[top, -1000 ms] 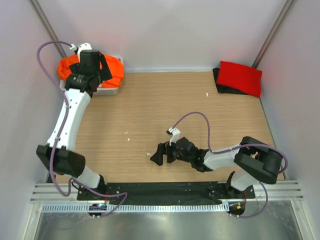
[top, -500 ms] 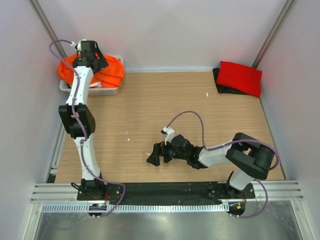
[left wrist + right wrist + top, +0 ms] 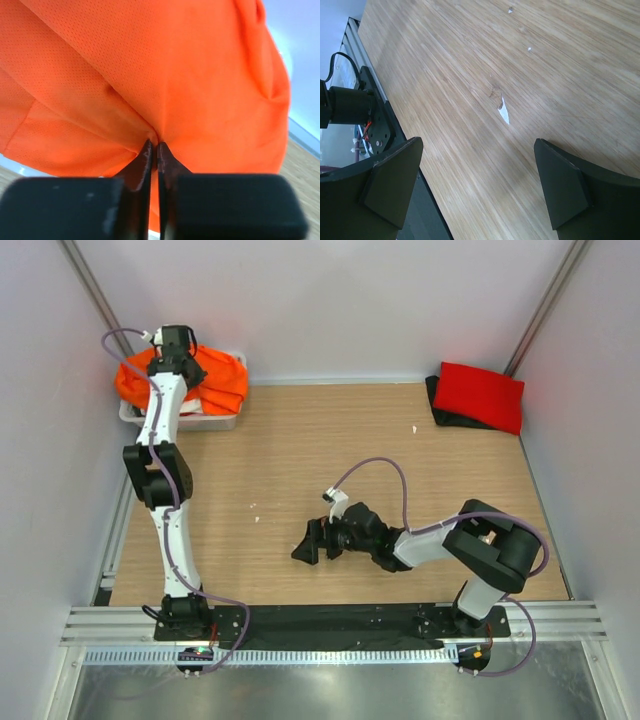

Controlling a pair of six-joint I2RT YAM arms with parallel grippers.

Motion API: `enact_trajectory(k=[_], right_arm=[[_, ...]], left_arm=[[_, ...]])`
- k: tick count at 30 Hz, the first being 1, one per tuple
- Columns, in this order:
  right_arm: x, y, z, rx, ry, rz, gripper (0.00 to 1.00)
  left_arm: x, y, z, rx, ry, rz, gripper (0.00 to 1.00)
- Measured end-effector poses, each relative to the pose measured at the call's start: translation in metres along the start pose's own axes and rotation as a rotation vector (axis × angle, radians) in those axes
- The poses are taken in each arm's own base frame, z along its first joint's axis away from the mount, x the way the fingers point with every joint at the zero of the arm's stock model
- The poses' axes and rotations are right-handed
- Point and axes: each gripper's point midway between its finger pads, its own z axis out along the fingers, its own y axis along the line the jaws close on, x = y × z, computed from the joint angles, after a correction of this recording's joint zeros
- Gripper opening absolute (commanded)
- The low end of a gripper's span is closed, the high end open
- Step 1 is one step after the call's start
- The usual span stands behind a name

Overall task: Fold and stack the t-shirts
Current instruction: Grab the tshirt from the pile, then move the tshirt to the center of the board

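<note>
A: Where is the counter (image 3: 300,440) passable?
B: Through its far middle, between the white tub (image 3: 208,423) far left and the red shirt (image 3: 480,395) far right.
A: And nearer?
B: The right arm (image 3: 430,545) lies low there; the left arm (image 3: 158,420) lines the left edge.

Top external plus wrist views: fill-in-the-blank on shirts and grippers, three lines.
The left gripper pinches the orange t-shirt at the far ____ corner of the table.
The right gripper hangs ____ above the table.
The red t-shirt lies on ____ of the black t-shirt.
Missing: left, open, top.
</note>
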Motion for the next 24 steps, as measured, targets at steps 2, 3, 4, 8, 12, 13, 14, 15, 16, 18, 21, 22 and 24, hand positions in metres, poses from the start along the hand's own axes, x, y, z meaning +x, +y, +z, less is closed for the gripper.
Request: enact_trajectory(k=[2, 3, 4, 8, 12, 13, 14, 15, 16, 18, 21, 22, 24], right_arm=[[-0.001, 0.0, 0.001, -0.003, 0.0, 0.004, 1.0], [-0.002, 0.0, 0.001, -0.004, -0.001, 0.006, 1.0], [-0.002, 0.0, 0.001, -0.006, 0.0, 0.007, 1.0], [-0.003, -0.001, 0.002, -0.012, -0.002, 0.011, 1.0], [-0.004, -0.001, 0.002, -0.011, -0.005, 0.013, 1.0], [-0.004, -0.002, 0.002, -0.01, -0.007, 0.014, 1.0], [-0.004, -0.002, 0.0, -0.009, -0.015, 0.014, 1.0], [-0.004, -0.003, -0.001, -0.006, -0.02, 0.013, 1.0], [-0.004, -0.005, -0.006, 0.0, -0.029, 0.013, 1.0], [-0.004, -0.008, -0.017, 0.026, -0.047, 0.013, 1.0], [-0.022, -0.002, -0.04, 0.056, -0.116, -0.005, 1.0], [-0.036, 0.003, -0.051, 0.07, -0.163, -0.016, 1.0], [-0.069, 0.016, -0.077, 0.096, -0.279, -0.041, 1.0]], left_arm=[[-0.004, -0.003, -0.002, 0.014, -0.008, -0.005, 0.0], [-0.006, -0.005, -0.003, 0.021, -0.012, -0.007, 0.0], [-0.008, -0.007, -0.004, 0.029, -0.017, -0.008, 0.0], [-0.017, -0.016, -0.017, 0.057, -0.039, -0.009, 0.0], [-0.042, -0.034, -0.064, 0.113, -0.101, -0.001, 0.0], [-0.053, -0.044, -0.087, 0.143, -0.133, 0.002, 0.0], [-0.062, -0.054, -0.113, 0.177, -0.163, 0.006, 0.0], [-0.071, -0.062, -0.136, 0.208, -0.191, 0.008, 0.0], [-0.081, -0.073, -0.17, 0.254, -0.231, 0.008, 0.0], [-0.097, -0.086, -0.233, 0.336, -0.3, 0.006, 0.0], [-0.116, -0.101, -0.334, 0.491, -0.406, -0.004, 0.0], [-0.12, -0.101, -0.361, 0.531, -0.432, -0.008, 0.0], [-0.124, -0.097, -0.403, 0.591, -0.469, -0.015, 0.0]])
